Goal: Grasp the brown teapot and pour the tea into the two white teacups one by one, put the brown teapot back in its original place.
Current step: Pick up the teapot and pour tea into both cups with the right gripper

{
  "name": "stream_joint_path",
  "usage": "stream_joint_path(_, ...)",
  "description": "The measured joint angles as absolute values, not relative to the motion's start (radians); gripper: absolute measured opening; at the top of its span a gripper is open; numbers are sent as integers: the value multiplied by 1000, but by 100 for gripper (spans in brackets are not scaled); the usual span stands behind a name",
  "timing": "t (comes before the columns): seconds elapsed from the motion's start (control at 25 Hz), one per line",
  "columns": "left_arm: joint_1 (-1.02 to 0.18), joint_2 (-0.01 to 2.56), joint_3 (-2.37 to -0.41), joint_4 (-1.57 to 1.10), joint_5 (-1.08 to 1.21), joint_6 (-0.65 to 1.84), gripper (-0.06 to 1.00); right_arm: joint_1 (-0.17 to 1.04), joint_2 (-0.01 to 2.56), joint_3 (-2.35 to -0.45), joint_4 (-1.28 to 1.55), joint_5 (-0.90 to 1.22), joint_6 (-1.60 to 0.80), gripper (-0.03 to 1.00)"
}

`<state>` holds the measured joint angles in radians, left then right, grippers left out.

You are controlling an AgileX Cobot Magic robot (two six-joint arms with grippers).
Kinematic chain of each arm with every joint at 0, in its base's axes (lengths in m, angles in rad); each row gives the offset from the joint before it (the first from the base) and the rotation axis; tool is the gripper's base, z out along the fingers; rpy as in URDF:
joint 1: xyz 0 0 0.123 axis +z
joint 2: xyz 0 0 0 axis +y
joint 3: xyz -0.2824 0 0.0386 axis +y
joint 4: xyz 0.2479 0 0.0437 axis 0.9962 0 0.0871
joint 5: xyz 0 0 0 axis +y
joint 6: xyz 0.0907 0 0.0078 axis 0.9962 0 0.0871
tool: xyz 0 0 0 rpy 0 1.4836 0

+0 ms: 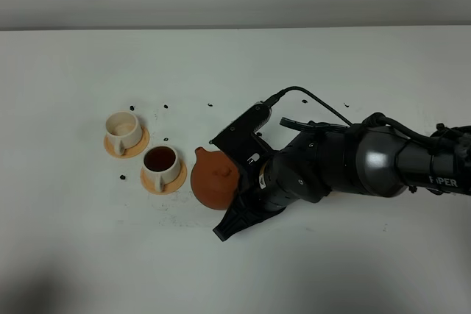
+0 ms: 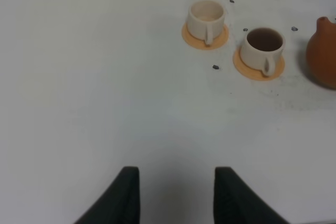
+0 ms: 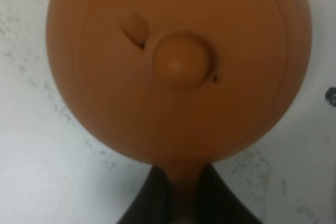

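Filling your right wrist view, the brown teapot (image 3: 178,66) turns its lid and round knob (image 3: 181,61) straight at the lens. Your right gripper (image 3: 181,198) is clenched on the loop handle (image 3: 181,176), with 1 dark finger on each side of it. From the high camera you see the pot tilted, its short spout (image 1: 200,153) pointing toward the back, past the filled teacup (image 1: 161,161), with a gap between them. You cannot tell whether the pot's body touches the table (image 1: 331,64). That filled teacup holds dark reddish-brown tea (image 1: 160,157) and stands on an orange saucer (image 1: 176,182). The second teacup (image 1: 123,129) sits further left and further back on an orange saucer of its own, close to the first but not touching it, and shows only a pale inside. Your left gripper (image 2: 177,171) hangs over bare table, well apart from the cups and the pot. You can see its 2 fingers spread, with nothing between them. Small dark specks (image 1: 132,106) lie scattered on the white surface around the cups.
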<state>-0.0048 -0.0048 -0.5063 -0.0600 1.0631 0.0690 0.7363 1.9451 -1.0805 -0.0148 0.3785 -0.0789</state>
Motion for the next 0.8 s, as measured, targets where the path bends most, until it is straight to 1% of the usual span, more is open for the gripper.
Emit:
stream_joint_path(0.16, -5, -5, -506, -60, 1063, 70, 36, 736, 1955, -1124, -20, 442, -83, 12)
stream_joint_path(0.4, -5, -5, -506, -60, 1063, 70, 36, 721, 1964, -1301, -126, 583, -103, 12)
stream_joint_path(0.64, -5, -5, -506, -60, 1063, 70, 36, 678, 2009, -1503, -299, 619, -114, 12)
stream_joint_path(0.8, -5, -5, -506, -60, 1063, 70, 36, 674, 2085, -1621, -373, 635, -175, 12)
